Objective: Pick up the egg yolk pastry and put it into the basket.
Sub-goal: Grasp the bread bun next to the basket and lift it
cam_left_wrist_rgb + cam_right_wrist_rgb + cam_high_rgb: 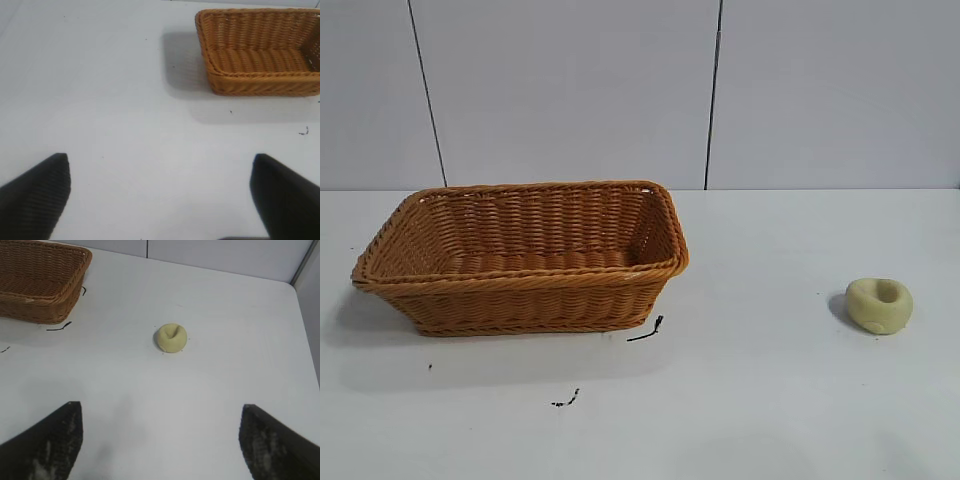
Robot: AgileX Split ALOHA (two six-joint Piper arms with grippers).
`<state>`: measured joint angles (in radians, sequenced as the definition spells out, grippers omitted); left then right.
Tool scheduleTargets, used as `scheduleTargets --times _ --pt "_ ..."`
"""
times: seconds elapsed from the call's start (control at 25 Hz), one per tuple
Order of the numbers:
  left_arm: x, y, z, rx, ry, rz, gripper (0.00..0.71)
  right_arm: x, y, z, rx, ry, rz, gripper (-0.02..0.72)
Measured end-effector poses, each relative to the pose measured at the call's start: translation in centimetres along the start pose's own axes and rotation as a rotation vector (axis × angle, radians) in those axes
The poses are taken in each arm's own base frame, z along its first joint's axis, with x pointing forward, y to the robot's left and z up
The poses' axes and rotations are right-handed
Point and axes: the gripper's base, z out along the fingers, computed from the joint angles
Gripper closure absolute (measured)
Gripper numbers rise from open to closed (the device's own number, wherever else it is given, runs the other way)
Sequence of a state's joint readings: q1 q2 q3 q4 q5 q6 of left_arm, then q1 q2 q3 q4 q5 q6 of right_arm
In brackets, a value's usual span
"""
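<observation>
A white table (750, 420) carries the whole scene, with a large rectangular orange-brown woven wicker basket (520, 290) standing empty toward the left arm's side, its long axis running across the exterior view and its thick braided rim flaring outward. Well apart from it, toward the right arm's side, sits the small round pale yellow-green egg yolk pastry (880, 305), dimple up, alone on the bare surface. Neither arm appears in the exterior view; each shows only through its own wrist camera. The right gripper (160, 440) hangs above the table with its dark fingers spread wide and nothing between them, and the pastry (171, 337) lies straight ahead of it, roughly centred on the gap between the fingers, with the basket (45, 295) farther off to one side. The left gripper (160, 195) is likewise spread wide and empty, looking toward the basket (260, 82) with no pastry in its view. By this layout the right arm is the nearer one and looks the likely one to reach forward and down. A few short black marks (645, 330) dot the table near the basket's front
</observation>
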<state>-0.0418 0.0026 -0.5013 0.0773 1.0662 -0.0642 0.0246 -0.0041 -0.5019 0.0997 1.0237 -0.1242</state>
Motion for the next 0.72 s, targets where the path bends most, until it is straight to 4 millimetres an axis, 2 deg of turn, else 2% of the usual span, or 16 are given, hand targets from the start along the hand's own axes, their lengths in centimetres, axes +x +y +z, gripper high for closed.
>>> scheduleTargets --times 0.52,0.6,0.72 --pt "0.0 0.0 0.0 0.0 0.0 0.0 0.014 -0.1 0.2 0.0 -0.025 -0.005 0.016 0.113" --pt "0.0 0.0 0.0 0.0 0.0 0.0 0.014 -0.5 0.2 0.2 -0.026 0.015 0.018 0.086" --pt "0.0 0.0 0.0 0.0 0.0 0.0 0.014 -2.0 -0.1 1.8 -0.032 0.118 0.028 0.029"
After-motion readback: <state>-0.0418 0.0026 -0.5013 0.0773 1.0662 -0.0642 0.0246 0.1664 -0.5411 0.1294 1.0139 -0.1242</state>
